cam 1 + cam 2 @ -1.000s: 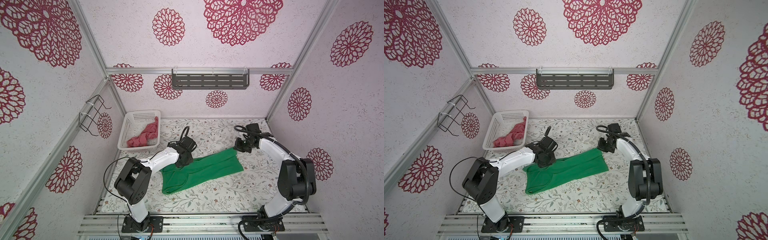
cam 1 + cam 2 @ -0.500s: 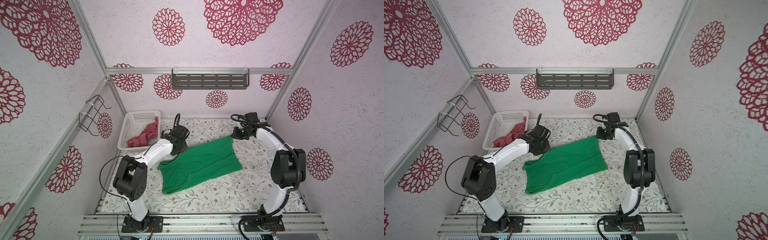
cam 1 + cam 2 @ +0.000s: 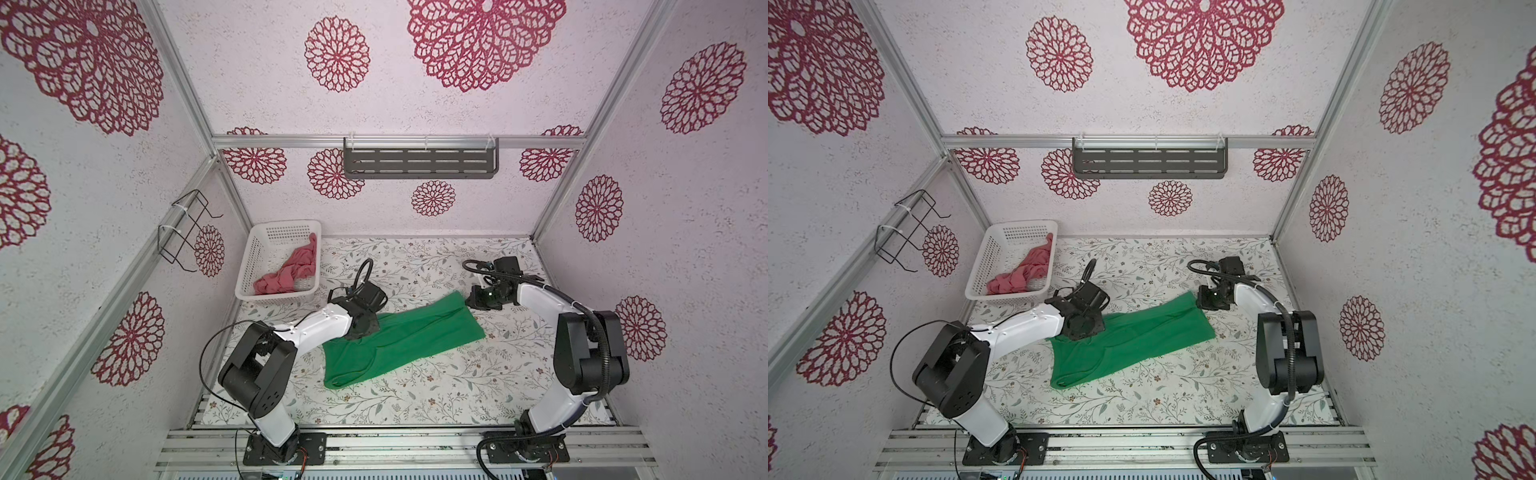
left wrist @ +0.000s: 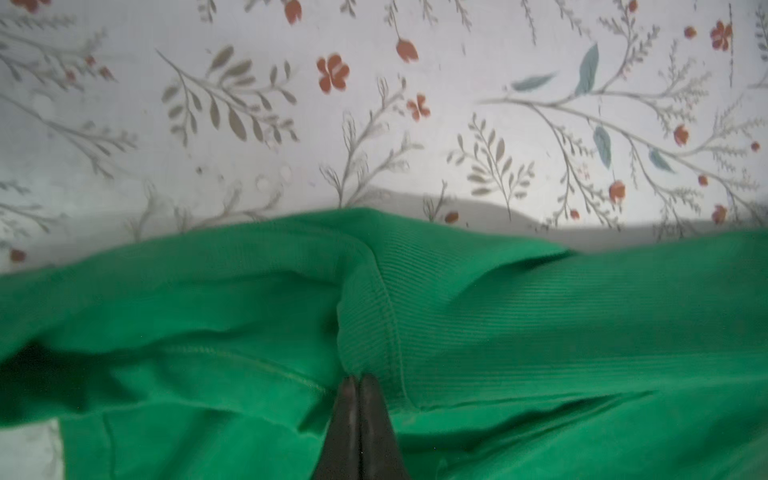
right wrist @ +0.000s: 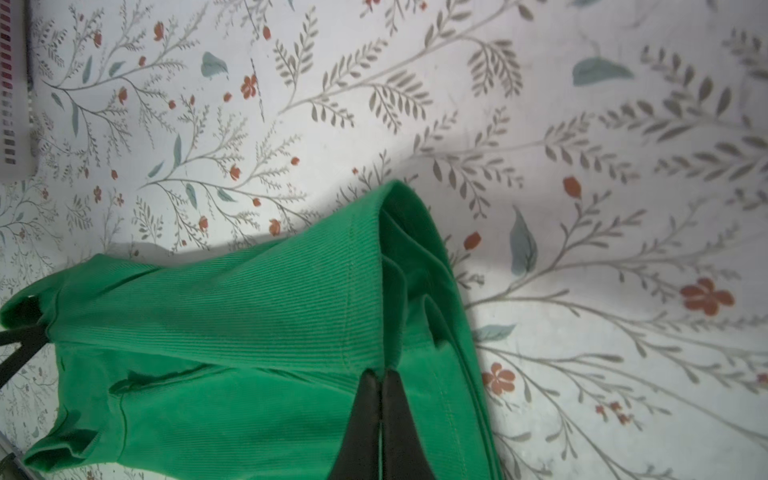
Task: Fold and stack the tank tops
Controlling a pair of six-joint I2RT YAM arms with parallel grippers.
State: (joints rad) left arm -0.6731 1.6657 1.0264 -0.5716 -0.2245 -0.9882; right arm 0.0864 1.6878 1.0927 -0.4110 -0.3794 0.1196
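Observation:
The green tank top [image 3: 409, 338] [image 3: 1138, 338] lies as a long slanted strip in the middle of the table in both top views, its far edge lifted. My left gripper [image 3: 365, 328] [image 4: 358, 378] is shut on a ribbed hem fold at the strip's left end. My right gripper [image 3: 469, 301] [image 5: 381, 372] is shut on the hem at the strip's far right corner. The pink-red tank top [image 3: 291, 272] [image 3: 1023, 274] lies crumpled in the basket, apart from both grippers.
A white perforated basket [image 3: 249, 266] [image 3: 984, 262] stands at the back left of the floral table. A dark shelf [image 3: 419, 164] hangs on the back wall and a wire rack [image 3: 187, 228] on the left wall.
Half a second ago both grippers held the green top's far edge farther back, with the cloth spread wider. They have come nearer, and the top lies narrower, much as a second ago.

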